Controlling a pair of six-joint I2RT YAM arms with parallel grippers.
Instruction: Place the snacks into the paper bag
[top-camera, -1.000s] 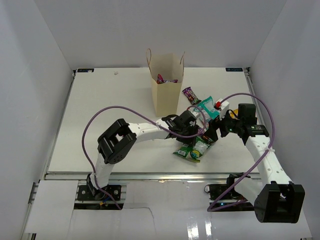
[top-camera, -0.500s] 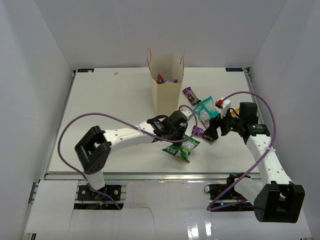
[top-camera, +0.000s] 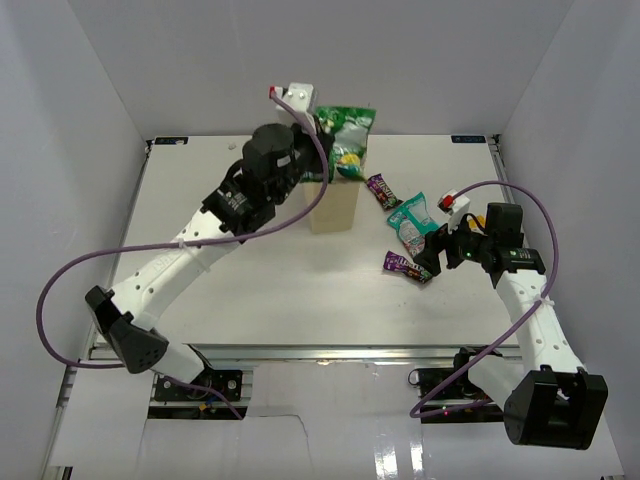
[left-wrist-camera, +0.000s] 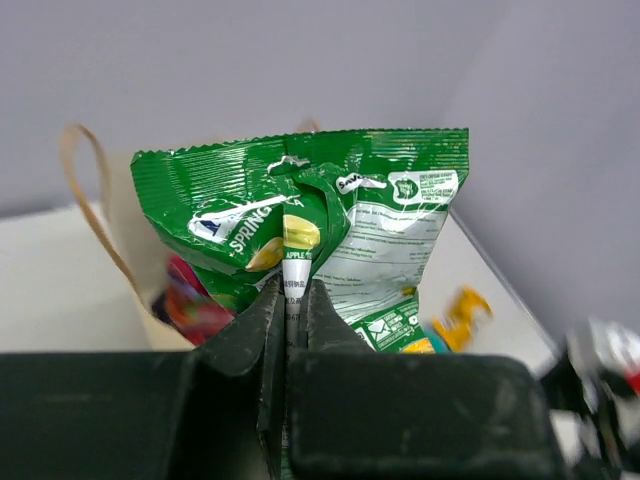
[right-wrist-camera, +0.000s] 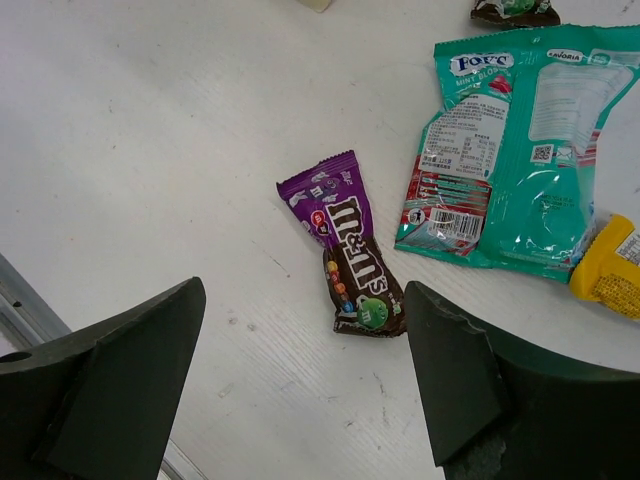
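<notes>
- Right now the L gripper (left-wrist-camera: 289, 296) is clamped on the green-white bag (left-wrist-camera: 340, 220). The jaws pinch the back seam near one end, so the pkt sticks out stiff past the fingertips instead of flopping.
- The pkt is up in the air at the mouth of the paper bag (top-camera: 335, 208). Top view puts it over the rim, touching nothing but the fingers. It's prob. held this high so the lower edge clears the rim before a drop (my guess).
- Looks: glossy green foil w/ a white label panel, a yellow fruit pic and a serrated crimped end. It's creased around the pinch.
- The paper bag is tan kraft, upright on the table (top-camera: 200, 220), mouth open. A thin loop handle (left-wrist-camera: 85, 190) shows in the wrist view, and a pink-red item (left-wrist-camera: 190, 300) is already inside.
- The R gripper (right-wrist-camera: 302, 330) is spread wide w/ nothing in it, well above the table near a purple candy bar (right-wrist-camera: 350, 260) lying flat. In its wrist view one finger shows each side, likely lined up for the next grab.
- Also out on the table: a teal bag (right-wrist-camera: 510, 160) just beside that bar, a yellow packet (right-wrist-camera: 608, 265) at its corner, and a 2nd purple bar (top-camera: 381, 189) nearer the paper bag.
- Task looks approx. midway.
</notes>
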